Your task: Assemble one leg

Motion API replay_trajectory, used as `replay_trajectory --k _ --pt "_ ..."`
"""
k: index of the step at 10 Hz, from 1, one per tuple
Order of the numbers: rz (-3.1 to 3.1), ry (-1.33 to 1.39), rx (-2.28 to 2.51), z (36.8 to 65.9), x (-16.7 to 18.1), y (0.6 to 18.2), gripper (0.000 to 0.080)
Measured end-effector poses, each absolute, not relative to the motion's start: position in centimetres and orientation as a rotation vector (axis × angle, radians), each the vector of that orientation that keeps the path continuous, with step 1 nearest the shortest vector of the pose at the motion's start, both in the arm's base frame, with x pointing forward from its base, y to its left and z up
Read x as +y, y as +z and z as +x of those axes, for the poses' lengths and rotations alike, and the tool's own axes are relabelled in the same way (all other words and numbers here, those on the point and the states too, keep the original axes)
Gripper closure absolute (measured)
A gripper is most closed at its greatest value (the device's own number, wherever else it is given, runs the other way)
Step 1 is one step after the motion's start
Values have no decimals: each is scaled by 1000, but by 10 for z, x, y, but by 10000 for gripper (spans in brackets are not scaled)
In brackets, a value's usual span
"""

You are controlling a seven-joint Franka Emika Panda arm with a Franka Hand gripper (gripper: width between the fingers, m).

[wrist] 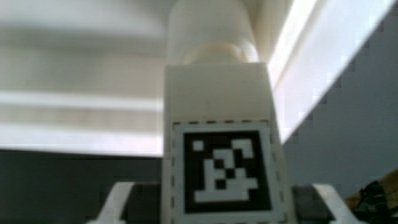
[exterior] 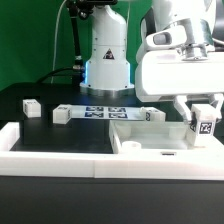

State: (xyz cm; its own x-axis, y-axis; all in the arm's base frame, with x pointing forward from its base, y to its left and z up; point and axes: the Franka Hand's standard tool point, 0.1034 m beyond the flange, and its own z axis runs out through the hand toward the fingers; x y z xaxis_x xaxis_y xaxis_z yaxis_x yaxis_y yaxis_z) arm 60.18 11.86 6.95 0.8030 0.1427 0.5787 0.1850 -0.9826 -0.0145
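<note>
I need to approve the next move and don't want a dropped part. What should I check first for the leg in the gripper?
1. Leg clamped in gripper: ok. Fingers flank it in the wrist view.
2. Leg upright: ok. Its tag sits square in both views.
3. Leg clear of panel: cannot tell. It is at the panel's corner on the exterior view's right, and any contact is hidden.
4. Leg lined up with a mounting hole: cannot tell. No hole shows near the leg.
5. Loose legs out of the way: ok. Two lie far off toward the exterior view's left, one nearer the gripper, behind the panel.
</note>
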Motion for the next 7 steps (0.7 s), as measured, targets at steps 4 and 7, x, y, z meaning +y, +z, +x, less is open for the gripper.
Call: replay_trajectory --k 4,7 --pt "-2937 -847 -269 593 117 66 508" --pt "-2938 -841 -269 592 117 65 190"
